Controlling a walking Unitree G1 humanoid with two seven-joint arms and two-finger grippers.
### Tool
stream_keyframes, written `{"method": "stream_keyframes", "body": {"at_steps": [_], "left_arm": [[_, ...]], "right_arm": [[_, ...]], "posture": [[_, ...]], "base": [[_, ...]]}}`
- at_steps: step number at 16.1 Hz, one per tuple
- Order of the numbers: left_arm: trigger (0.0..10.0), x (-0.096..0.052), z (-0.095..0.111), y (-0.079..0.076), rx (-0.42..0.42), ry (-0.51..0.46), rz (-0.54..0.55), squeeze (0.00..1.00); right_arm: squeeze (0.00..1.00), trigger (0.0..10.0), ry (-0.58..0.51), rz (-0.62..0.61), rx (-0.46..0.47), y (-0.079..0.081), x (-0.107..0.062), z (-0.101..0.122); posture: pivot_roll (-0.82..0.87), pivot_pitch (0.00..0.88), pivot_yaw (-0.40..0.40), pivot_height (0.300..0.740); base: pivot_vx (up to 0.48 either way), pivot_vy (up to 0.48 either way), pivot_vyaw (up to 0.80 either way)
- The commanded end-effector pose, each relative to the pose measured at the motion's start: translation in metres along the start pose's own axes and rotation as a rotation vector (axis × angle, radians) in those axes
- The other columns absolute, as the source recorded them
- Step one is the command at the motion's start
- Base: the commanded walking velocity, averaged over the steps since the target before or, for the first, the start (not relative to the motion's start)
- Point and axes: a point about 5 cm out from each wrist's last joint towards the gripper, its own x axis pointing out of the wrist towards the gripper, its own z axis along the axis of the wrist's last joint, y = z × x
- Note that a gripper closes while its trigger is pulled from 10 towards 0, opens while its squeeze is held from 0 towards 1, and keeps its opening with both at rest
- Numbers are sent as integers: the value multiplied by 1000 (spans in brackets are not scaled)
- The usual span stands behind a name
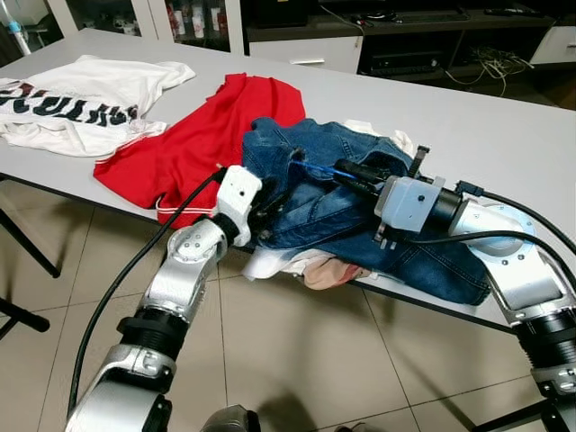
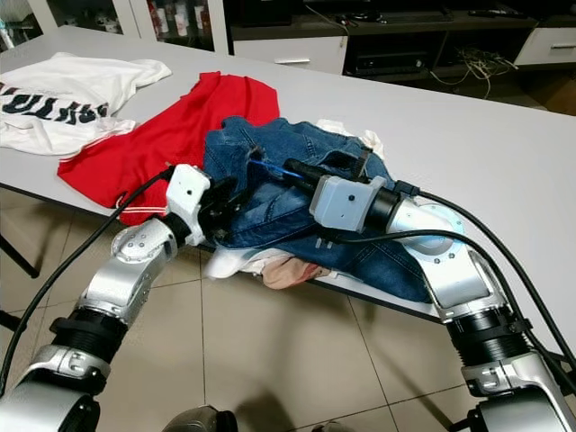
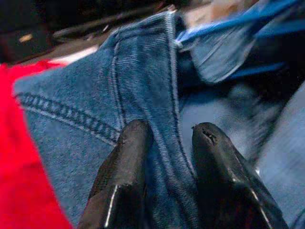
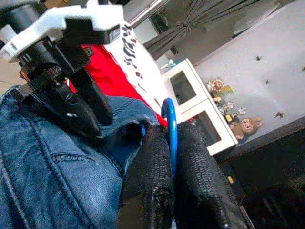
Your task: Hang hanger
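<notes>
At the upper left of the left eye view a white printed shirt (image 1: pixel 76 101) lies flat on the grey table (image 1: pixel 504 135), and just right of it a red shirt (image 1: pixel 193 144) reaches to the near edge. Neither is part of the job, but the red one lies under the edge of the denim jacket (image 1: pixel 333 211) and could be dragged off the table if the jacket is pulled hard.

At centre, the left gripper (image 3: pixel 164 143) is pinching a seamed fold of the jacket, its fingers nearly together with denim between them. That bite looks shallow; if the fold slides out, the jacket would slump back over the hanger.

Just right of it, the right gripper (image 4: pixel 170 143) is closed on the blue hanger (image 4: pixel 169 119), clamping a thin curved part of it. In the left eye view only a short blue strip shows at the jacket's opening, centre frame. The grip sits on a narrow rod, so the hanger could twist or slip as it is pushed into a shoulder, and it could snag inside the folds.

Most of the hanger is buried in denim, so its position inside the jacket cannot be judged. Light garments (image 1: pixel 306 267) under the jacket hang over the table edge, unidentifiable. No rail or hook to hang it on can be made out.
</notes>
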Motion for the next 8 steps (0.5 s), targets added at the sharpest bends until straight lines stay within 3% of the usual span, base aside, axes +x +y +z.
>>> {"method": "stream_keyframes", "body": {"at_steps": [1, 6, 8], "left_arm": [[10000, 2, -1, 6, 33, 39, 49, 0], [10000, 1, 1, 27, 42, 50, 228, 0], [10000, 1, 5, 35, 55, 26, 295, 0]], "right_arm": [[0, 0, -4, -10, -23, -7, -2, 4], [0, 0, -40, 90, 16, 0, -6, 9], [0, 0, -49, 188, 11, 4, -12, 12]], "posture": [[-30, 0, 29, 740], [-29, 0, 24, 740], [-29, 0, 23, 740]], "base": [[0, 0, 0], [0, 0, 0], [0, 0, 0]]}}
